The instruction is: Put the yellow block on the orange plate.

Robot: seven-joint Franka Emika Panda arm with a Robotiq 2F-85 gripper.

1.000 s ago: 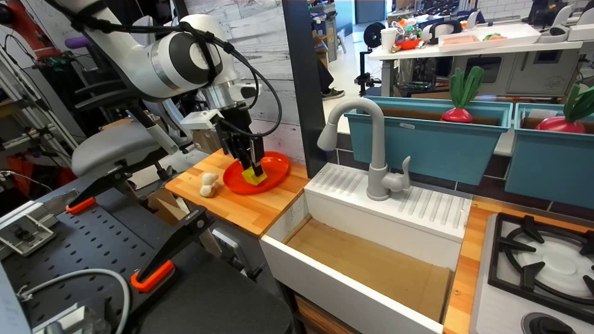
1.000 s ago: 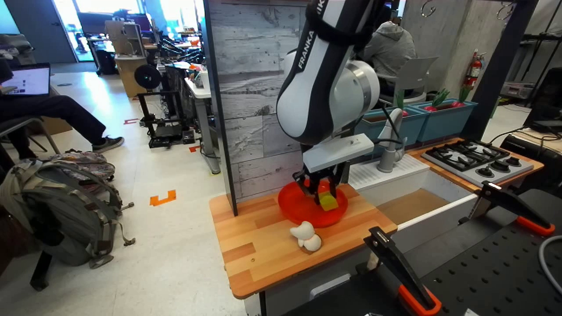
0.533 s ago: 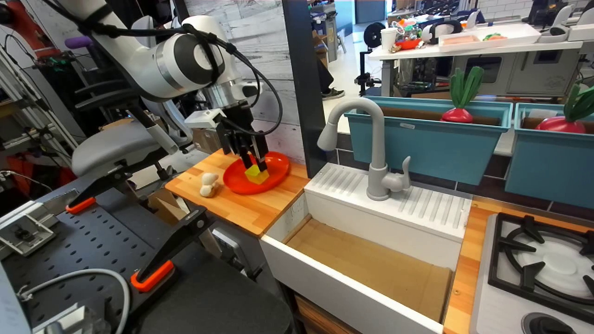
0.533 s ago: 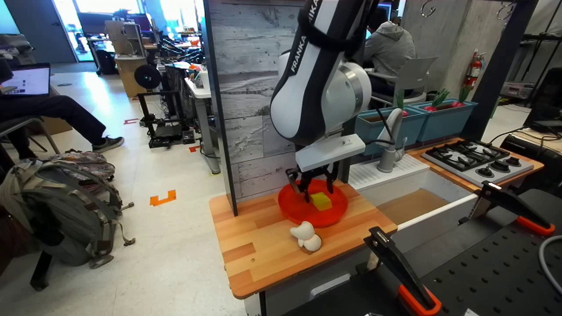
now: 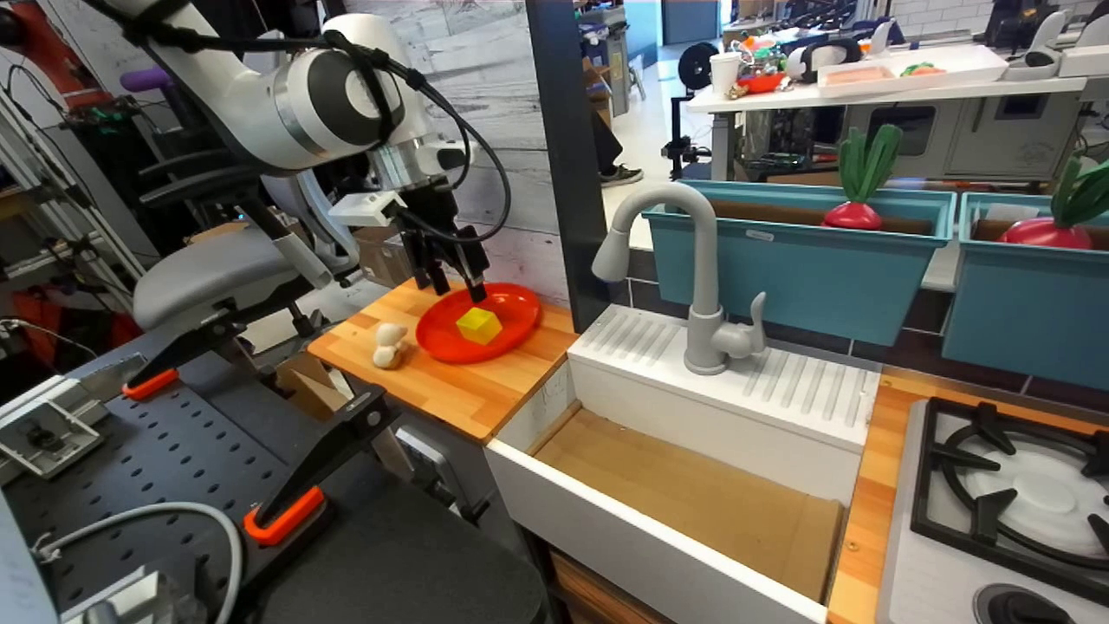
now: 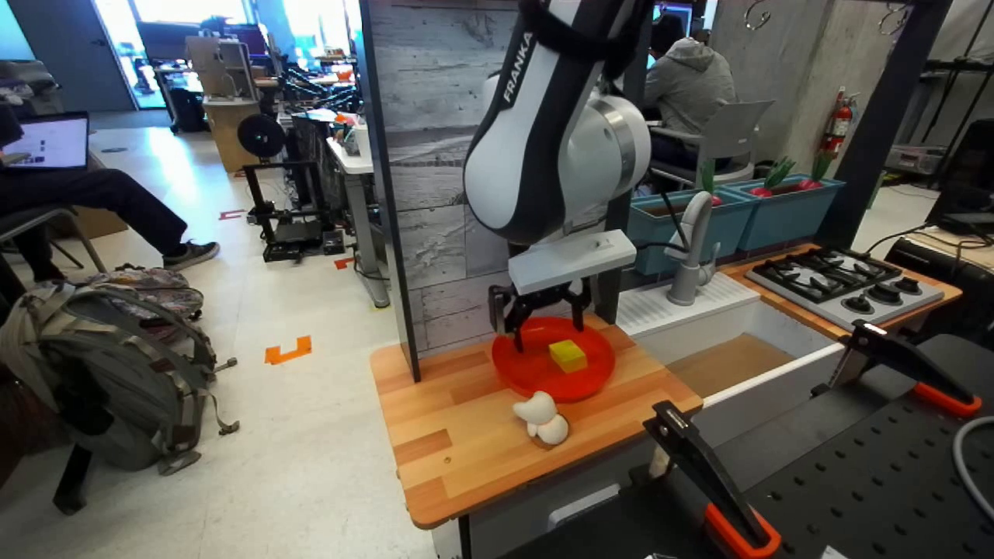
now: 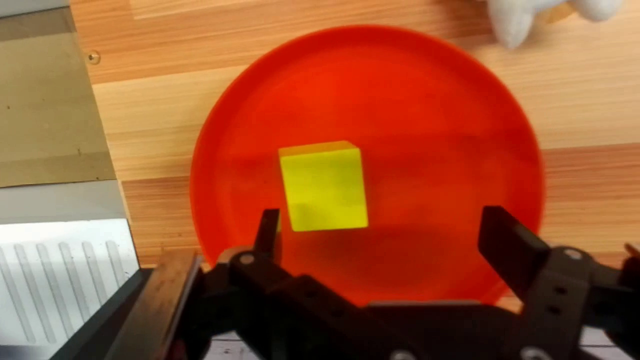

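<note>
Wooden countertop (image 6: 431,415) of light and darker strips, orange plate (image 6: 532,379) lying flat on it, cream-white lump (image 6: 543,420) just beside.

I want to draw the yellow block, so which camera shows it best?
The wrist view: the yellow block looks biggest there, top unblocked. Both exterior views show it smaller, on the orange plate, with more side showing.

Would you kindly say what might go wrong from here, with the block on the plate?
The open gripper hangs above the plate, one finger looking close to the yellow block in the wrist view; closing might knock it. A wide swing could bump the white lump beside the plate.
</note>
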